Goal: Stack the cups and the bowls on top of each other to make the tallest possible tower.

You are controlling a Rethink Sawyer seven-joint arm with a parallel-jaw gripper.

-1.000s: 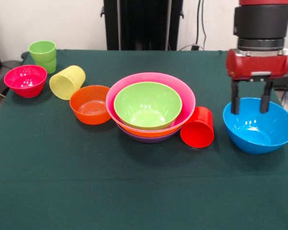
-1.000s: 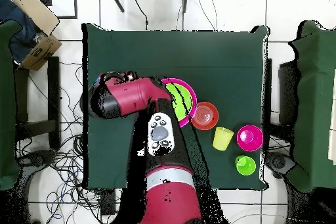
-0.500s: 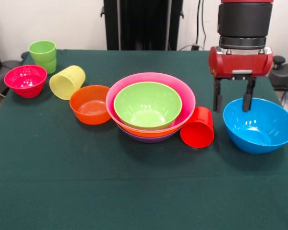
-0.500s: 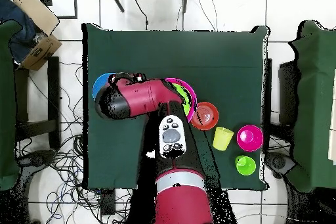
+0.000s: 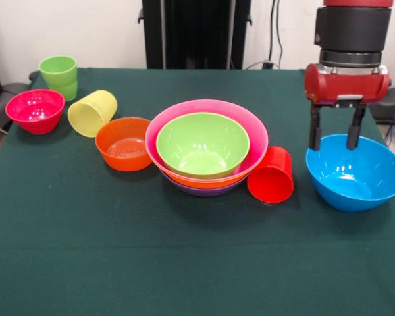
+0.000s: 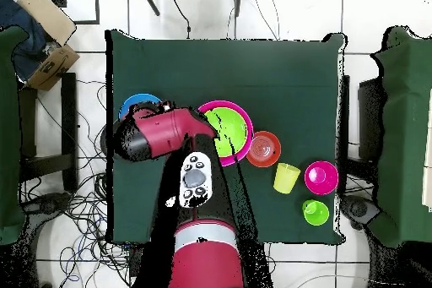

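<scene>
In the front view the gripper [image 5: 334, 137] is seen plainly, hanging over the far rim of the blue bowl [image 5: 356, 172] at the picture's right; in the overhead view it is hidden beneath the red arm [image 6: 160, 133], and only a part of the blue bowl [image 6: 139, 103] is left showing beside that arm. The two dark fingers [image 5: 314, 128] are spread apart with nothing held between them: one is set just outside the bowl's rim and the other appears in front of the rim or just inside it, though whether either touches the plastic cannot be told. The tower [image 5: 207, 147] is found at the middle of the green surface [image 5: 184, 263], with the lime-green bowl [image 5: 203, 143] nested innermost, the pink rim around it, and orange and purple edges visible below; these lower rims are shown only in the front view. A red cup [image 5: 271, 175] is laid on its side, touching the tower's right flank, and is not made out from overhead. The small red-orange bowl [image 5: 124, 143] is placed against the tower's left side. Further left, a pale yellow cup [image 5: 92, 112] is tipped over, a magenta bowl [image 5: 35, 110] is set upright, and a green cup [image 5: 59, 76] is stood at the far corner.
</scene>
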